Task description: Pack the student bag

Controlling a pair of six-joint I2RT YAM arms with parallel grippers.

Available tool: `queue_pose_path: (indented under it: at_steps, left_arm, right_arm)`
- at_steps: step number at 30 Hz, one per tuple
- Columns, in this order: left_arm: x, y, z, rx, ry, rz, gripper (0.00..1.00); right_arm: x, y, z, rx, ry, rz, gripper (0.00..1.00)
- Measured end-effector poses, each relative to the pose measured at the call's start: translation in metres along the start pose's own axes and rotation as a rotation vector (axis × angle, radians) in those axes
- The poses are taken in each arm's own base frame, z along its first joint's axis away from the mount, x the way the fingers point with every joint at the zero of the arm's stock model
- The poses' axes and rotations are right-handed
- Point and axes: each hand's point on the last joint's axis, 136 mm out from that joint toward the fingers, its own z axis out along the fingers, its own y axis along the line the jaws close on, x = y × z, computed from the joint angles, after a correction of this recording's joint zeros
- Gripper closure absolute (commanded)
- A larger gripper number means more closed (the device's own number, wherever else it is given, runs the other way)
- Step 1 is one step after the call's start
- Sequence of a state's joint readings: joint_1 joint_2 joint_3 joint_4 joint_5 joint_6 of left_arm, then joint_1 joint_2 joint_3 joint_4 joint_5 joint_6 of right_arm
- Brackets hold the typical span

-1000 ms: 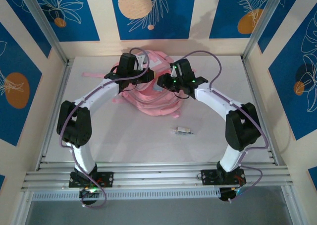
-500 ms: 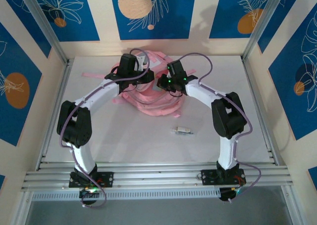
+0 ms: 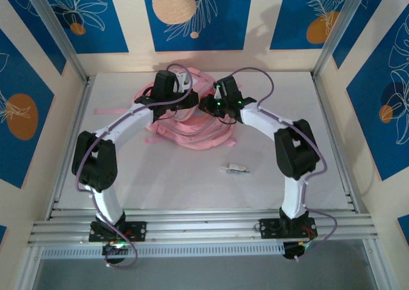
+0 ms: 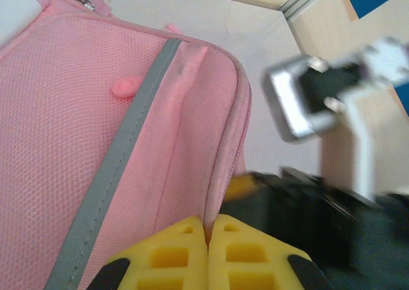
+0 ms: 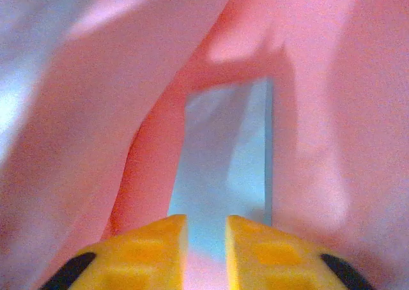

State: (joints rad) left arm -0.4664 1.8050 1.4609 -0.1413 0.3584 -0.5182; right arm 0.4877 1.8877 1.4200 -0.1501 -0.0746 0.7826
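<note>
Top external: the student bag lay beneath the 2 wrists. Left wrist: the left gripper had its jaws together, clamped on the bag's edge. Right wrist: the right gripper had its jaws narrowly apart inside pink fabric, with a pale blue panel directly ahead; whether they gripped it could not be told.

Student bag: soft pink backpack, crumpled, lying toward table's far side.
</note>
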Motion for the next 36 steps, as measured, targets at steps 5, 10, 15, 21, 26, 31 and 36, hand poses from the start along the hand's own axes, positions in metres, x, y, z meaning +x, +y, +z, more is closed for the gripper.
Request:
queue_pose_path:
  at_steps: [5, 10, 15, 21, 26, 31, 36]
  left_arm:
    - [0.0, 0.0, 0.0, 0.001, 0.001, 0.0, 1.0]
    - [0.0, -0.001, 0.0, 0.005, 0.002, 0.0, 1.0]
    - [0.001, -0.001, 0.001, 0.009, 0.001, 0.001, 1.0]
    - [0.004, 0.0, 0.002, 0.013, 0.0, 0.003, 1.0]
    - [0.007, 0.001, 0.002, 0.015, 0.0, 0.004, 1.0]
    - [0.007, 0.001, 0.001, 0.016, -0.003, 0.005, 1.0]
    - [0.007, 0.0, -0.001, 0.016, -0.005, 0.006, 1.0]
  right_arm:
    - [0.018, 0.009, -0.066, 0.01, -0.016, -0.041, 0.4]
    - [0.057, -0.016, -0.108, 0.103, 0.036, -0.037, 0.19]
    - [0.144, -0.076, -0.125, 0.268, 0.222, 0.061, 0.09]
    - [0.23, -0.105, -0.138, 0.359, 0.393, 0.155, 0.01]
    - [0.252, -0.122, -0.135, 0.401, 0.423, 0.23, 0.0]
    - [0.244, -0.136, -0.12, 0.438, 0.385, 0.259, 0.0]
    - [0.225, -0.148, -0.11, 0.507, 0.321, 0.247, 0.01]
